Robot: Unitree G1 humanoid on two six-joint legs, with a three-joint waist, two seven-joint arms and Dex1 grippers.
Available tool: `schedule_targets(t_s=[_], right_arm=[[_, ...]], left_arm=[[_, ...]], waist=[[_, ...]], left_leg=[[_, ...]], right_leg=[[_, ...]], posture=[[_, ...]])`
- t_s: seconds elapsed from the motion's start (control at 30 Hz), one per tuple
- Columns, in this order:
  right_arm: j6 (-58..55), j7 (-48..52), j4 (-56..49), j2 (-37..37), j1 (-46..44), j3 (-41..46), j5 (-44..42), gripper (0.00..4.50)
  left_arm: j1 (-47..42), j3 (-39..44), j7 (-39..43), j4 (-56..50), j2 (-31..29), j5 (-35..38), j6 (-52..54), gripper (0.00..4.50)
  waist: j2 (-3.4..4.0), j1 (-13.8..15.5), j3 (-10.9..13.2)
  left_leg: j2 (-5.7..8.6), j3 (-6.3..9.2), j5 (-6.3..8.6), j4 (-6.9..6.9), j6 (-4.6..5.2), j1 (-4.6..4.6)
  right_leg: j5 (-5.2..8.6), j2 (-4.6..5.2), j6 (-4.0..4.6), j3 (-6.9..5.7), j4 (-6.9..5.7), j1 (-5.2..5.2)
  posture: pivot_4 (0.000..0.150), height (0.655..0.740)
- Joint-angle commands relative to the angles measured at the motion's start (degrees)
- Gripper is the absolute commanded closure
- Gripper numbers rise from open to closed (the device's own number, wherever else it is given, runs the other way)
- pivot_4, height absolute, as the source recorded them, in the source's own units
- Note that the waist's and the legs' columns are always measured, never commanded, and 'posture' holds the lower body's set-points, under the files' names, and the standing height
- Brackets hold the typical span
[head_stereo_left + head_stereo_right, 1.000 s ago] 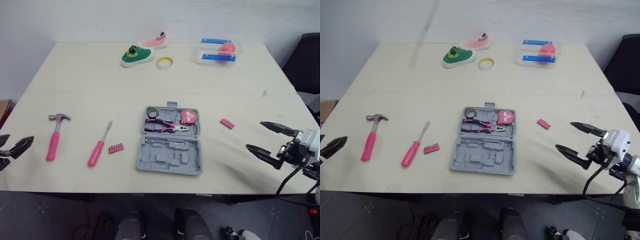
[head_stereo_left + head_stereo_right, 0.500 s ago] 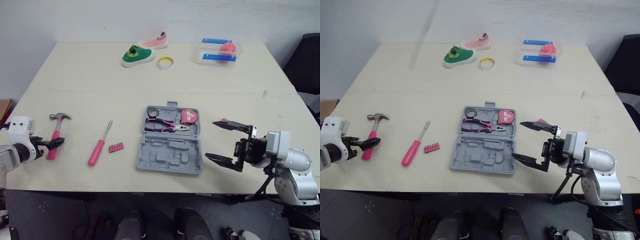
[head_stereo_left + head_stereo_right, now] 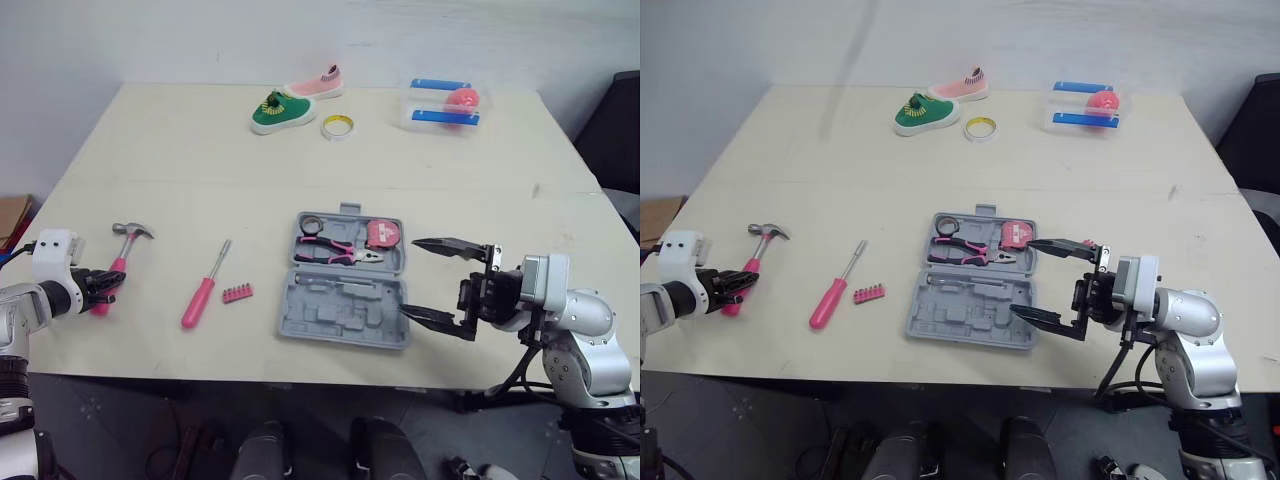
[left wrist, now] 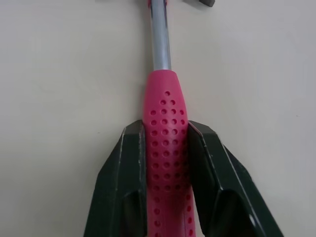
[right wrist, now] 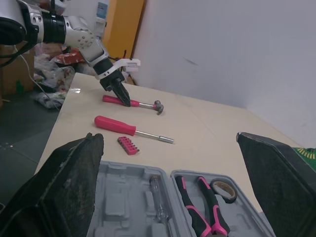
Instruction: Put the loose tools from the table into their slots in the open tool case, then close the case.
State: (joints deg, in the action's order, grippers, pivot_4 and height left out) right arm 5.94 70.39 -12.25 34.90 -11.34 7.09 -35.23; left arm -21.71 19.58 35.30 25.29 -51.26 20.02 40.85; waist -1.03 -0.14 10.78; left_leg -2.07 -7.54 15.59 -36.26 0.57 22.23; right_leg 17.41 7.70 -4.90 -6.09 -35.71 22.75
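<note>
Both arms have come in from the desk's edges. Now the left pincer (image 3: pixel 103 290) is closed on the pink handle of the hammer (image 3: pixel 122 258), which lies flat on the desk (image 3: pixel 150 150), well to the left of the tool case (image 3: pixel 340 305). The right pincer (image 3: pixel 410 277) is wide open and holds nothing, just beside the case's right edge.

I think the hammer could tip or slip when it goes up. The grip is near the middle of the handle and the heavy head is at one end. The wide right pincer could also bump the case and push it crooked.

The screwdriver (image 3: pixel 205 295) and a pink bit strip (image 3: pixel 237 293) wait between the hammer and the case. A small pink piece (image 3: pixel 1087 242) peeks out behind the right pincer's top finger, and I cannot tell what it is. In the left wrist view the hammer's head is cut off. I cannot tell which empty slot fits the hammer.
</note>
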Motion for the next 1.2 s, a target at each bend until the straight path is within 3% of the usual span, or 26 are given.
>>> schedule_targets(t_s=[0.03,0.27,0.43,0.63,0.77,0.9,1.2], right_arm=[[-0.65,-1.12,-2.7,1.48,0.39,1.66,0.0,0.0],[0.0,-1.99,-1.63,3.48,2.27,4.15,1.39,0.0],[0.99,-1.1,0.76,4.33,4.01,5.67,2.4,0.0],[2.05,-0.51,4.81,5.27,5.4,6.78,3.79,0.0],[1.8,-1.42,4.94,5.85,7.4,7.74,4.14,0.0],[1.12,-2.32,1.89,5.98,9.98,8.82,3.38,0.0],[-1.51,-6.05,-4.9,5.77,14.36,10.51,2.79,0.0]], left_arm=[[0.01,5.48,4.65,-5.64,0.81,3.89,-8.21,3.98],[2.57,3.62,17.28,-22.02,0.94,7.86,-17.67,3.98],[-0.82,-7.94,26.36,-29.45,0.48,4.38,-24.14,3.98],[-11.06,-26.4,30.38,-34.11,6.77,0.95,-18.31,3.98],[-18.71,-37.29,31.07,-31.96,12.67,-5.63,-16.97,3.98],[-24.91,-41.22,31.29,-27.03,16.11,-9.14,-15.05,3.98],[-31.89,-49.8,36.7,-20.96,17.61,-16.81,-11.47,3.98]], waist=[[-0.04,0.19,0.02],[-0.43,0.04,0.09],[-0.43,0.09,0.09],[-0.44,-0.04,0.11],[-0.46,0.24,0.13],[-0.43,0.02,0.16],[-0.41,0.24,0.17]], left_leg=[[0.0,0.04,0.0,-0.02,0.0,0.05],[-0.03,0.09,0.02,-0.02,-0.02,0.2],[0.0,-0.07,-0.03,-0.02,0.12,0.14],[0.02,-0.13,-0.19,-0.15,0.35,0.12],[0.08,-0.19,-0.19,-0.2,0.41,0.12],[0.04,-0.16,-0.17,-0.56,0.47,0.21],[-0.07,-0.06,-0.05,-0.85,0.54,0.38]], right_leg=[[0.0,0.01,0.0,0.01,0.0,0.03],[-0.01,0.01,0.01,0.09,0.15,0.05],[-0.01,-0.08,0.0,-0.05,0.16,0.02],[-0.06,-0.25,-0.1,-0.03,0.05,0.01],[-0.06,-0.42,-0.1,0.01,0.03,0.01],[-0.07,-0.51,-0.13,0.02,-0.04,0.01],[-0.07,-0.53,-0.13,-0.03,-0.07,0.02]], posture=[[0.15,0.74],[0.15,0.74],[0.15,0.74],[0.15,0.74],[0.15,0.74],[0.15,0.74],[0.15,0.74]])
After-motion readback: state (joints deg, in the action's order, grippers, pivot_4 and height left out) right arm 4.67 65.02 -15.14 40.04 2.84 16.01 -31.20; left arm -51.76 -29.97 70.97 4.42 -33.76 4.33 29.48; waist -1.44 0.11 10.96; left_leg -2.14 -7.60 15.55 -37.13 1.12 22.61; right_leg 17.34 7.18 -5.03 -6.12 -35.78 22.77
